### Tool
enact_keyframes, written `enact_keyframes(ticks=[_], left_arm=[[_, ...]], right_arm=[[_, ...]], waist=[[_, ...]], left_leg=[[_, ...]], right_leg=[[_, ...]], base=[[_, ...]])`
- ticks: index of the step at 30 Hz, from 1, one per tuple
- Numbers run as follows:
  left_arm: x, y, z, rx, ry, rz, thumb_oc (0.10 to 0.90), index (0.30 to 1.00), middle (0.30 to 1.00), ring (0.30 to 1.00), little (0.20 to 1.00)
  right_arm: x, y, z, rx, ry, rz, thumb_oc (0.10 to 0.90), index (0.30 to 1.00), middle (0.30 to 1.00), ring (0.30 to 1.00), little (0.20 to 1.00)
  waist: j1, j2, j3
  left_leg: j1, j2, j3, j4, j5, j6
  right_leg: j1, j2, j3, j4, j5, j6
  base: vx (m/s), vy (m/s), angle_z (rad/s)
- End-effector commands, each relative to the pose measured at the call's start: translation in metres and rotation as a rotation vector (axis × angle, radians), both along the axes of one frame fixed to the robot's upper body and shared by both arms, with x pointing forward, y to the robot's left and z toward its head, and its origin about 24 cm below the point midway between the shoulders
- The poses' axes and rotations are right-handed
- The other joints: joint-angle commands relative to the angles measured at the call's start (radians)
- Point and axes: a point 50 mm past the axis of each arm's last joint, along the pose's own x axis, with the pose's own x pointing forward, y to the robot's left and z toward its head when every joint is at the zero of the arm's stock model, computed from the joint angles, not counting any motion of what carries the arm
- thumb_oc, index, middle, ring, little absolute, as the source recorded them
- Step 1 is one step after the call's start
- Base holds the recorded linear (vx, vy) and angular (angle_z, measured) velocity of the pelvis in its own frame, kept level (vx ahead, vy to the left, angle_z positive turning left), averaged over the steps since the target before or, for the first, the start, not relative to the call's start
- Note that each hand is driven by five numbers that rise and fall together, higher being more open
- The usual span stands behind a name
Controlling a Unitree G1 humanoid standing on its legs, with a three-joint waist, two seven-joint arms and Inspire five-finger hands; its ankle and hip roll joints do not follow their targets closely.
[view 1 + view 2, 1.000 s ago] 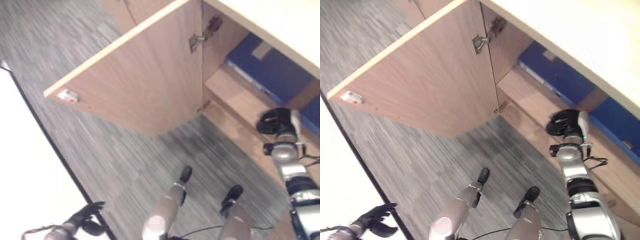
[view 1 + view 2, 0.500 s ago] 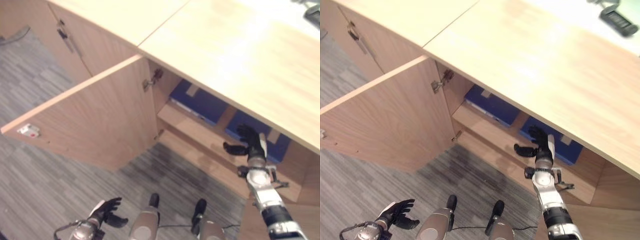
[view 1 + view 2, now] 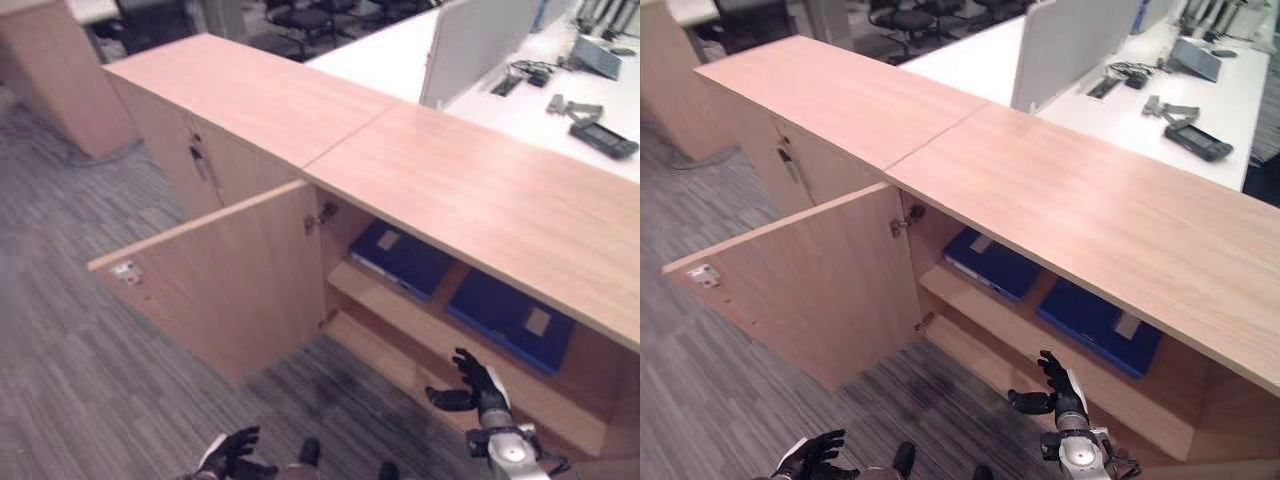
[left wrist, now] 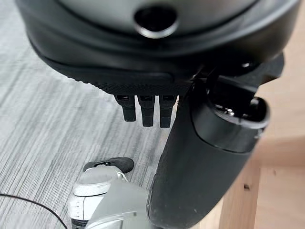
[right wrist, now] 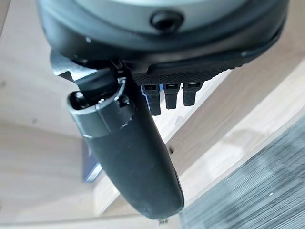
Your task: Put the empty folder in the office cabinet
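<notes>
Up comes my head, so the whole cabinet (image 3: 970, 160) top now shows where half a second ago I saw mainly the shelf; my right hand (image 3: 1052, 388) has pulled back from the blue folders (image 3: 992, 265) and hangs below the shelf (image 3: 970, 305), fingers spread, holding nothing. My left hand (image 3: 812, 458) hangs low beneath the open door (image 3: 810, 290), fingers loose and empty too. Both folders lie on that shelf inside the cabinet, so I judge the placing done; next comes swinging the door closed. My right wrist view catches a sliver of blue folder beside the shelf edge; the head views alone show the desk (image 3: 1110, 70) behind the cabinet.
</notes>
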Motion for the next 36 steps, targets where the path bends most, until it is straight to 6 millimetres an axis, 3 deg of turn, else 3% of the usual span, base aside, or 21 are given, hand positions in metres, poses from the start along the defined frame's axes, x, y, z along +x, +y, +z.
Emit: enact_keyframes(ticks=[1,2,3,4,6,7,11,15,17,22,24,27,29,31,34,36], left_arm=[[0.022,0.021,0.013,0.054,-0.096,0.079,0.8,0.9,0.9,0.9,0.9],[0.024,0.018,0.011,0.032,-0.11,0.139,0.8,0.9,0.9,0.9,0.9],[0.03,0.015,0.011,0.022,-0.122,0.153,0.8,0.9,0.9,0.9,0.9],[0.036,0.013,0.012,0.011,-0.142,0.167,0.8,0.9,0.9,0.9,0.9],[0.034,0.011,0.012,0.005,-0.145,0.182,0.8,0.9,0.9,0.9,0.9],[0.031,0.012,0.011,0.008,-0.137,0.184,0.8,0.9,0.9,0.9,0.9],[0.027,0.012,0.007,0.018,-0.108,0.196,0.8,0.9,0.9,0.9,0.9],[0.026,0.008,0.006,0.019,-0.101,0.17,0.8,0.9,0.9,0.9,0.9],[0.029,0.006,0.006,0.02,-0.1,0.146,0.8,0.9,0.9,0.9,0.9],[0.037,0.013,0.013,0.045,-0.124,0.104,0.8,0.9,0.9,0.9,0.9],[0.039,0.015,0.015,0.048,-0.133,0.101,0.8,0.9,0.9,0.9,0.9],[0.041,0.021,0.019,0.065,-0.157,0.103,0.8,0.9,0.9,0.9,0.9],[0.041,0.024,0.021,0.071,-0.16,0.102,0.8,0.9,0.9,0.9,0.9],[0.042,0.023,0.021,0.067,-0.168,0.107,0.8,0.9,0.9,0.9,0.9],[0.048,0.019,0.023,0.053,-0.188,0.093,0.8,0.9,0.9,0.9,0.9],[0.053,0.016,0.024,0.05,-0.199,0.078,0.8,0.9,0.9,0.9,0.9]], right_arm=[[0.034,0.004,0.049,-0.015,-0.285,0.075,0.8,0.9,0.9,0.9,0.9],[0.035,0.006,0.049,-0.01,-0.285,0.082,0.8,0.9,0.9,0.9,0.9],[0.037,0.008,0.051,-0.007,-0.292,0.09,0.8,0.9,0.9,0.9,0.9],[0.038,0.009,0.05,-0.011,-0.284,0.099,0.8,0.9,0.9,0.9,0.9],[0.037,0.011,0.046,-0.021,-0.263,0.115,0.8,0.9,0.9,0.9,0.9],[0.036,0.012,0.047,-0.025,-0.262,0.128,0.8,0.9,0.9,0.9,0.9],[0.032,0.011,0.045,-0.031,-0.247,0.137,0.8,0.9,0.9,0.9,0.9],[0.029,0.008,0.044,-0.03,-0.239,0.123,0.8,0.9,0.9,0.9,0.9],[0.033,0.008,0.044,-0.025,-0.239,0.104,0.8,0.9,0.9,0.9,0.9],[0.042,0.017,0.045,0.01,-0.254,0.09,0.8,0.9,0.9,0.9,0.9],[0.043,0.019,0.046,0.012,-0.257,0.093,0.8,0.9,0.9,0.9,0.9],[0.049,0.03,0.049,0.032,-0.274,0.126,0.8,0.9,0.9,0.9,0.9],[0.049,0.036,0.05,0.043,-0.281,0.141,0.8,0.9,0.9,0.9,0.9],[0.044,0.038,0.047,0.057,-0.272,0.143,0.8,0.9,0.9,0.9,0.9],[0.04,0.033,0.046,0.054,-0.272,0.132,0.8,0.9,0.9,0.9,0.9],[0.04,0.03,0.046,0.049,-0.274,0.116,0.8,0.9,0.9,0.9,0.9]], waist=[[0.024,-0.036,-0.006],[0.019,-0.036,0.012],[0.001,-0.04,0.025],[-0.014,-0.041,0.031],[-0.03,-0.044,0.027],[-0.035,-0.046,0.024],[-0.05,-0.052,0.014],[-0.062,-0.045,-0.013],[-0.051,-0.048,-0.027],[-0.015,-0.078,-0.032],[-0.009,-0.081,-0.03],[0.003,-0.083,-0.009],[0.007,-0.073,0.0],[-0.003,-0.069,0.006],[-0.028,-0.059,0.004],[-0.04,-0.057,0.009]], left_leg=[[-0.036,-0.02,0.0,-0.023,-0.007,-0.036],[-0.091,0.002,0.056,0.028,0.005,-0.055],[-0.115,0.039,0.165,0.065,0.003,-0.046],[-0.12,0.094,0.285,0.093,-0.002,-0.037],[-0.103,0.182,0.436,0.13,-0.01,-0.041],[-0.093,0.212,0.464,0.153,-0.017,-0.046],[-0.028,0.272,0.46,0.179,-0.044,-0.074],[0.031,0.253,0.454,0.119,-0.055,-0.082],[0.028,0.212,0.439,0.081,-0.066,-0.073],[0.009,0.133,0.406,0.088,-0.114,-0.021],[0.006,0.121,0.403,0.09,-0.12,-0.011],[0.026,0.082,0.411,0.088,-0.141,0.03],[0.036,0.079,0.408,0.078,-0.141,0.042],[0.065,0.057,0.391,0.045,-0.14,0.05],[0.079,0.029,0.354,0.024,-0.139,0.054],[0.076,0.018,0.332,0.031,-0.144,0.05]], right_leg=[[0.012,-0.039,0.038,0.047,-0.098,0.085],[0.016,-0.052,0.008,0.036,-0.094,0.082],[0.017,-0.066,-0.013,0.034,-0.09,0.081],[0.008,-0.077,-0.041,0.038,-0.082,0.078],[-0.001,-0.098,-0.09,0.041,-0.069,0.077],[0.002,-0.111,-0.112,0.043,-0.064,0.078],[0.017,-0.157,-0.172,0.063,-0.055,0.084],[0.015,-0.178,-0.215,0.079,-0.046,0.096],[0.005,-0.21,-0.222,0.094,-0.02,0.112],[-0.001,-0.286,-0.234,0.135,0.015,0.153],[-0.01,-0.299,-0.232,0.16,0.019,0.161],[-0.063,-0.347,-0.21,0.3,0.119,0.196],[-0.083,-0.333,-0.2,0.345,0.127,0.207],[-0.104,-0.281,-0.147,0.35,0.091,0.204],[-0.126,-0.195,-0.084,0.243,0.007,0.17],[-0.137,-0.192,-0.053,0.18,0.011,0.156]], base=[[-0.13,0.013,0.33],[-0.19,0.075,0.31],[-0.27,0.124,0.62],[-0.22,0.118,0.77],[-0.15,0.107,0.69],[-0.07,0.106,0.61],[-0.01,0.148,0.83],[0.04,0.188,0.63],[0.06,0.283,0.42],[0.04,0.25,0.33],[0.03,0.208,0.3],[0.02,0.216,0.14],[0.01,0.139,0.03],[0.05,0.12,-0.04],[0.1,0.066,0.23],[0.09,-0.048,0.35]])
